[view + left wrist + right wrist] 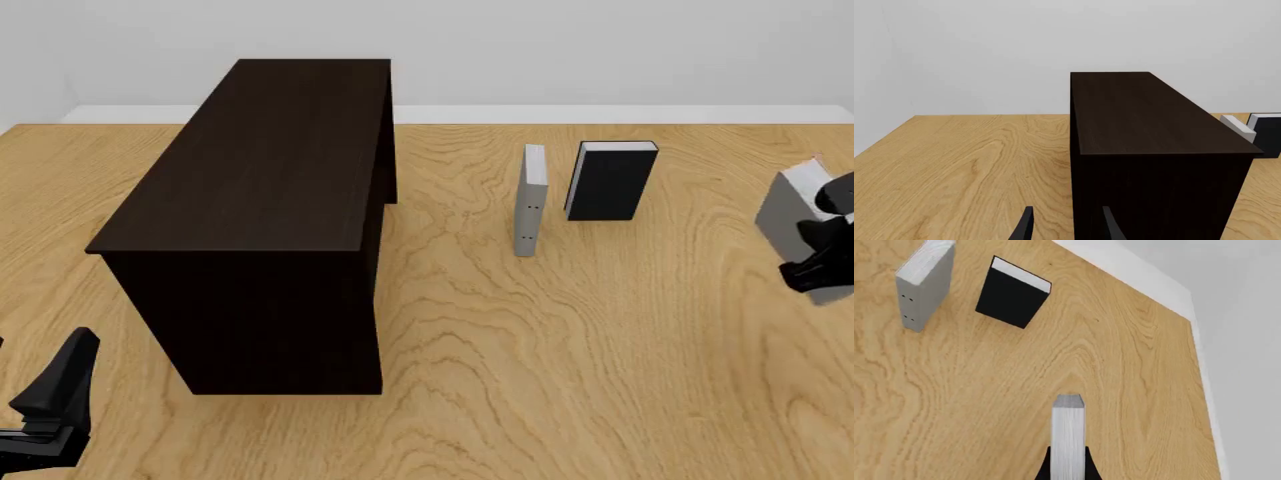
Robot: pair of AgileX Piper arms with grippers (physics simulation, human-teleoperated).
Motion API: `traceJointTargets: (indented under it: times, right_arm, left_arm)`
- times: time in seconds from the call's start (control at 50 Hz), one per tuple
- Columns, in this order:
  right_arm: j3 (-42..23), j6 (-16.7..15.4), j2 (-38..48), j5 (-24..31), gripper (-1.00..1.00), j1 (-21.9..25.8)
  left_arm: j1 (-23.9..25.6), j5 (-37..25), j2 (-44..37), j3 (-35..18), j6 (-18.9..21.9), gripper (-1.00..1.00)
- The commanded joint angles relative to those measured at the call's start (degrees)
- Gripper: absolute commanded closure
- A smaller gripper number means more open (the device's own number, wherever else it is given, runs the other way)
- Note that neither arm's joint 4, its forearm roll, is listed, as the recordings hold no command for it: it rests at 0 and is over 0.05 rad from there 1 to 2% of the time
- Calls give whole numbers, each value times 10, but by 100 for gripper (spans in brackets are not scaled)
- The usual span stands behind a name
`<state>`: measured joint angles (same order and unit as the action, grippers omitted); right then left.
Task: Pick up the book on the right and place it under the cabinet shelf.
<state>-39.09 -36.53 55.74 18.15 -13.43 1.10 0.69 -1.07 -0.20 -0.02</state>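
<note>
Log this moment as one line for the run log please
right gripper: astride book, jaws flanking, grip unclear | left gripper: open, idle | cabinet shelf: book not there yet

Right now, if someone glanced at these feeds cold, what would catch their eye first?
The big dark-brown cabinet dominates the left half of the table. Next, two books stand upright toward the back right: a narrow grey-white book edge-on and a black-covered book beside it. At the far right edge, the right gripper straddles the light-grey book, fingers on either side of its white page edge.
</note>
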Motion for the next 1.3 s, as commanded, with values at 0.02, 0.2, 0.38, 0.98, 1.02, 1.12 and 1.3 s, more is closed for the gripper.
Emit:
traceJointTargets:
  times: [0.02, 0.2, 0.38, 0.98, 1.02, 1.12, 1.3]
  right_arm:
    - [-41, 100, -105, 61, 100, 71]
    - [-62, 173, -151, 92, 100, 125]
    - [-99, 246, -189, 112, 100, 167]
    - [-89, 457, -213, 76, 100, 230]
    - [-77, 498, -218, 69, 100, 247]
    - [-38, 602, -259, 27, 100, 271]
    - [17, 717, -331, -29, 100, 329]
  left_arm:
    - [0, 0, 0, 0, 0, -100]
    - [0, 0, 0, 0, 0, -100]
    - [0, 0, 0, 0, 0, -100]
    - [0, -5, 5, 1, 0, -100]
    - [0, -4, 4, 1, 0, -100]
    - [0, -5, 5, 0, 0, -100]
    - [-1, -6, 7, 0, 0, -100]
